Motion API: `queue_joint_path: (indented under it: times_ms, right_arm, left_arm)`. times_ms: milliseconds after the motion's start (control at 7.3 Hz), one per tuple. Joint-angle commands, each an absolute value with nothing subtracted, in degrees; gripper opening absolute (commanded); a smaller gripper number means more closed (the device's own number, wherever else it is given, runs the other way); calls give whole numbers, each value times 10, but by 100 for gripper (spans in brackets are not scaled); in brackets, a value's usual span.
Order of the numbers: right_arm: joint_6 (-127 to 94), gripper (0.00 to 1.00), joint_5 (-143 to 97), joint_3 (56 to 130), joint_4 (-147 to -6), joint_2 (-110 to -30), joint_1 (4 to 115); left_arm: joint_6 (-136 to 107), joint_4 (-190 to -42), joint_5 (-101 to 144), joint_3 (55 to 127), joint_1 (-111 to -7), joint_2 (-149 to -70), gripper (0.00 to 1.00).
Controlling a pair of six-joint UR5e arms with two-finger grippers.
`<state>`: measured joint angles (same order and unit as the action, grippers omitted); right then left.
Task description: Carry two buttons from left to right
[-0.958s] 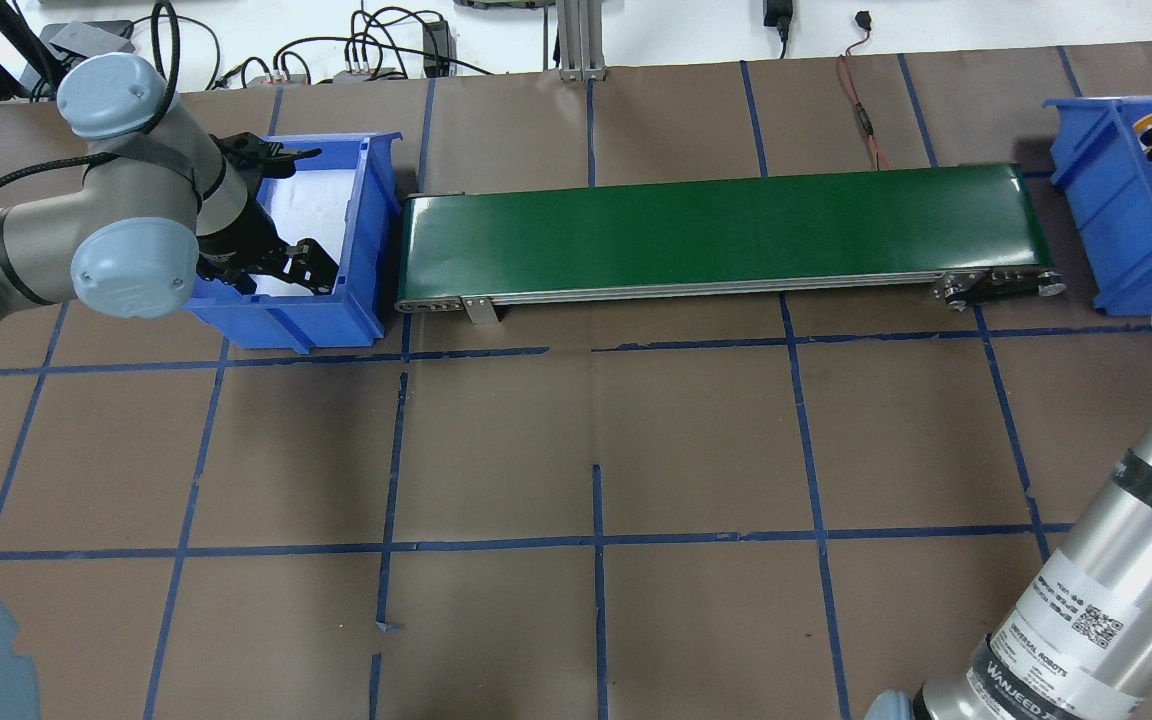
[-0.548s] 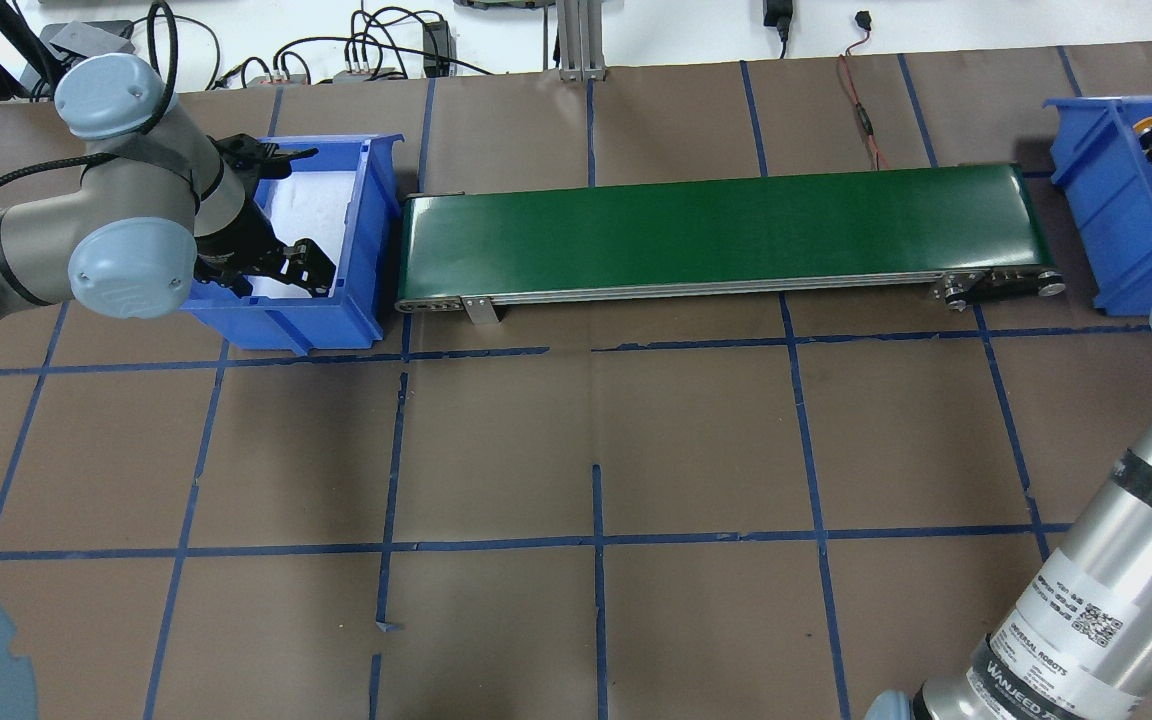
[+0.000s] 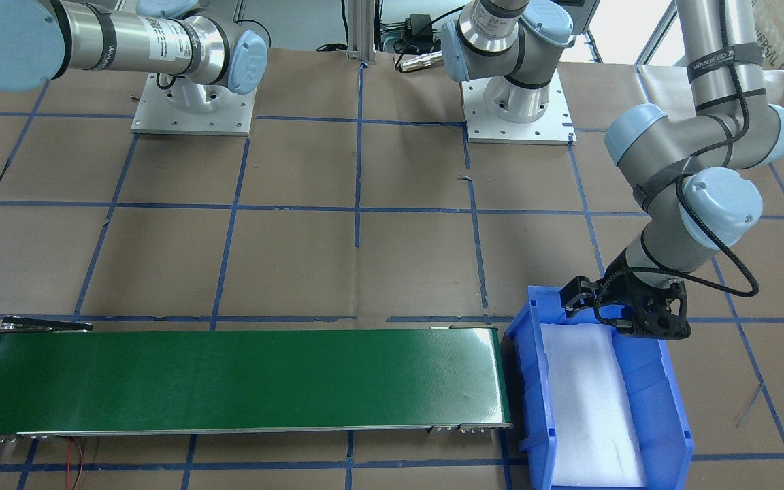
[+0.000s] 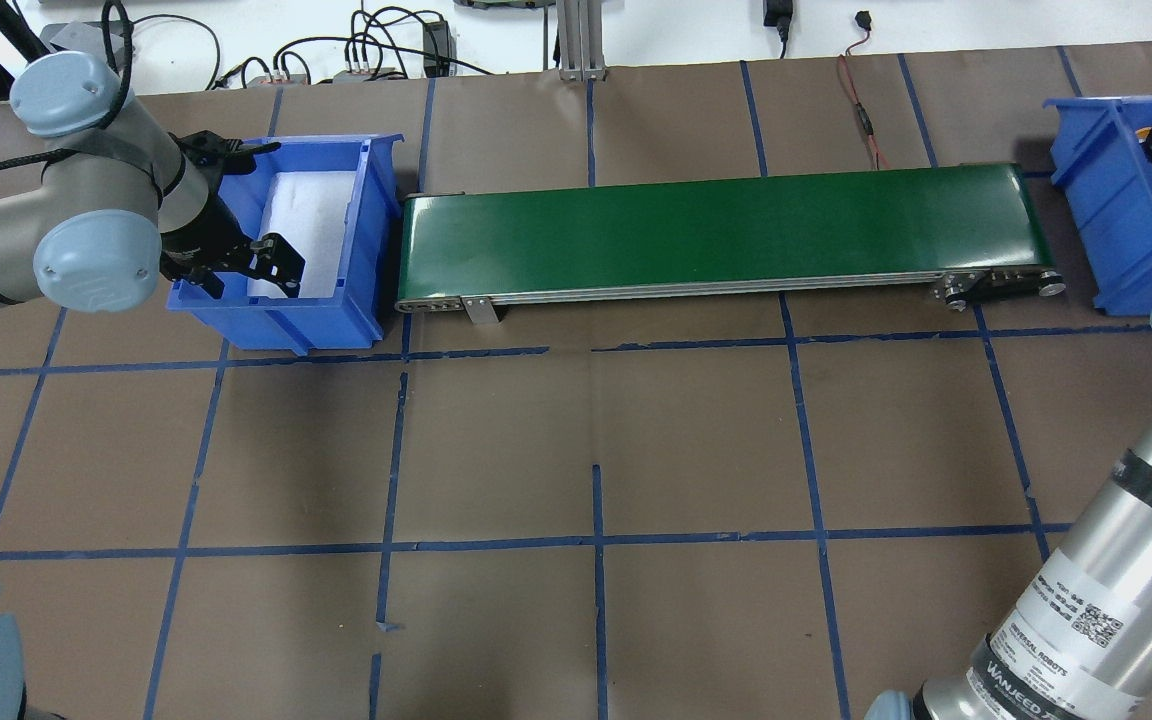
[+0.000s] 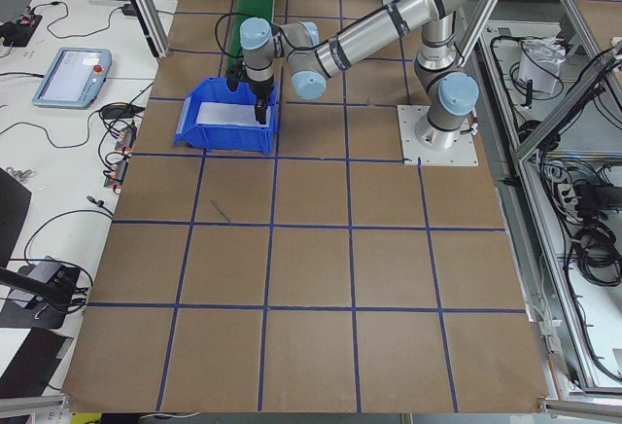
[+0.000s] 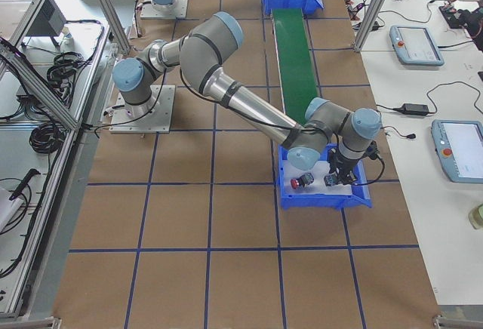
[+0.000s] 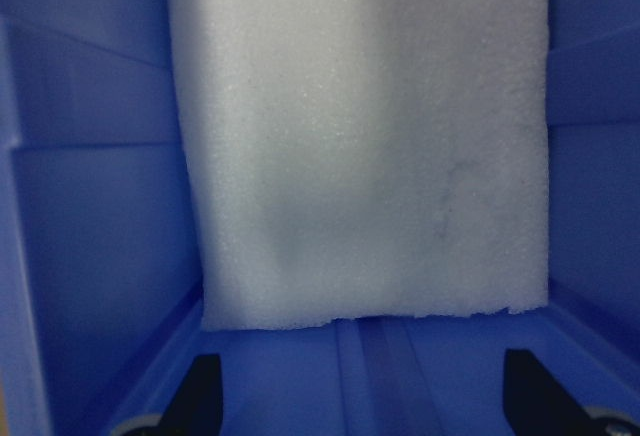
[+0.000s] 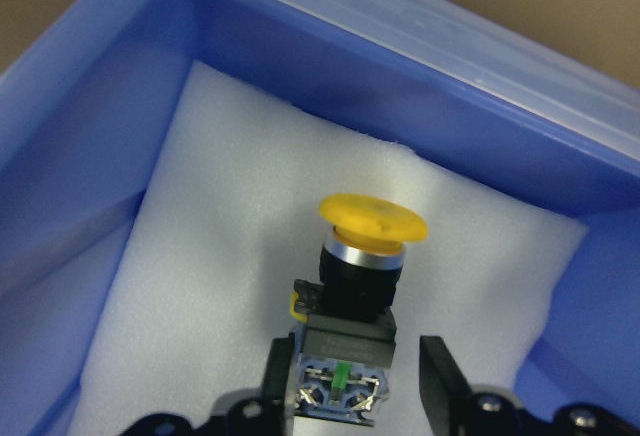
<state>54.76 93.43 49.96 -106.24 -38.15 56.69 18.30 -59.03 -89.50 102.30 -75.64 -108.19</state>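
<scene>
The job looks all but finished. The left bin [image 4: 336, 310], at the left end of the green conveyor belt [image 4: 716, 230], holds only its white foam pad [image 7: 370, 136]; no button shows in it from any view. The left gripper [image 7: 365, 401] hangs over the near end of that bin with its fingers [image 7: 200, 396] wide apart and nothing between them. Both buttons are in the right bin [image 4: 1096, 200], at the far right end of the tabletop [image 4: 596, 420]. The red button [image 6: 301, 181] sits on the foam there, just beside the right gripper [image 8: 356, 361]. The yellow button [image 8: 360, 256] lies between that gripper's fingers [image 8: 438, 376], which straddle its grey block. A sliver of foam shows on one side, so they read as parted rather than clamped. What seems left is for the right arm to lift clear of the bin.
</scene>
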Motion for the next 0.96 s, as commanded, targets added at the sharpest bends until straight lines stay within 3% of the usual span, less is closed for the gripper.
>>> queue_joint_path:
  times_ms: [0,821]
  right_arm:
    - [548,53,933,492,-1054,-397,570]
    - [479,57,935,517,-1012,-499,712]
  left_arm:
    - [187,-591,-896,1028,-753,-1080,100]
    - [175,-597,-901,1034,-756,-1074,100]
